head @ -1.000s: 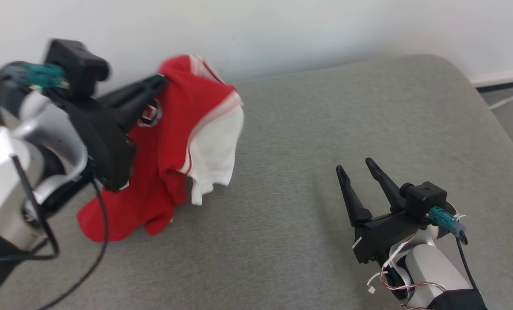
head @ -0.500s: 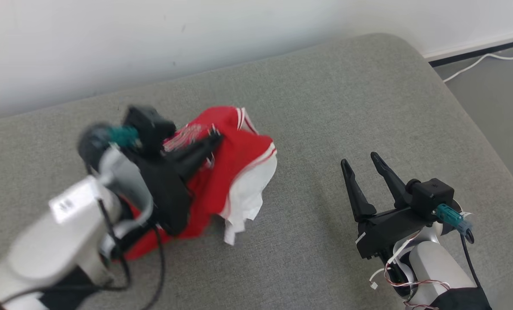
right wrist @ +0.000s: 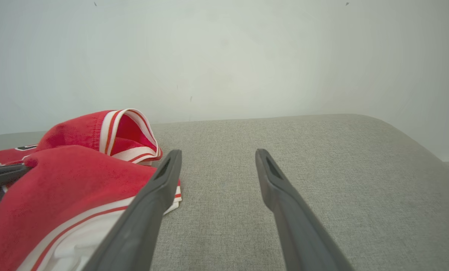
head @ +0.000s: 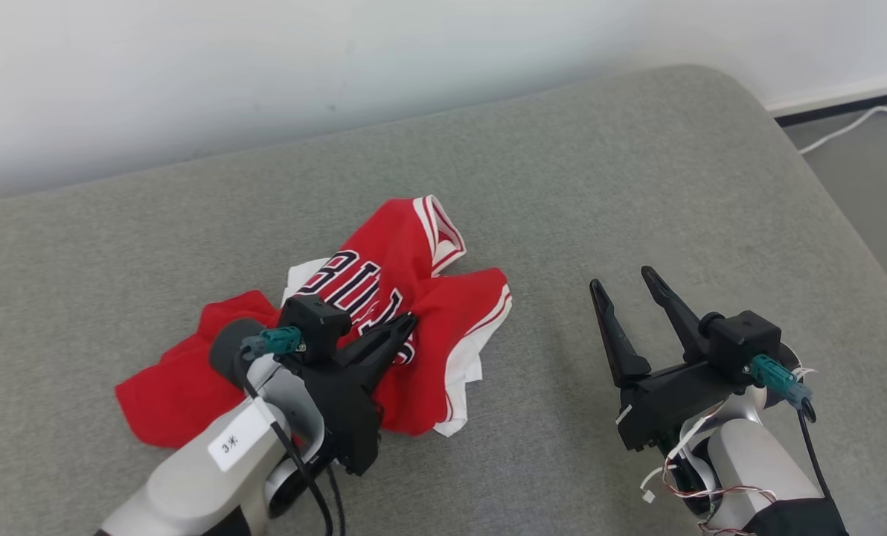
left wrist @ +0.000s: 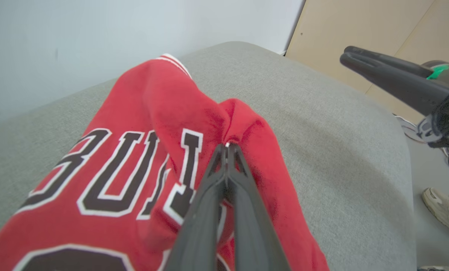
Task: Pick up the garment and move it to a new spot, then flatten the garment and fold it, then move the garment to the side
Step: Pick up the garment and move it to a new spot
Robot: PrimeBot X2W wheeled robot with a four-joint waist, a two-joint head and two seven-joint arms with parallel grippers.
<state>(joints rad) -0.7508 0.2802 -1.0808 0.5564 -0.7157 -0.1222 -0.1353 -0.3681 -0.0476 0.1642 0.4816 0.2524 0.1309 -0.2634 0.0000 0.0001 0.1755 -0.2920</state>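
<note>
Head view: jersey [head: 455, 301] lies with long axis near-left to far-right.

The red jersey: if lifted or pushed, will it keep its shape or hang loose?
Probably floppy: the red jersey lies in soft crumpled folds on the grey cushion, so it should sag when raised. It seems light: the shut left tool pinches just one small fold. Pushed, it would likely bunch up rather than slide.

Even bright daylight, soft shadows, no glare; wrist views wide-angle warped, near fingers soft.
</note>
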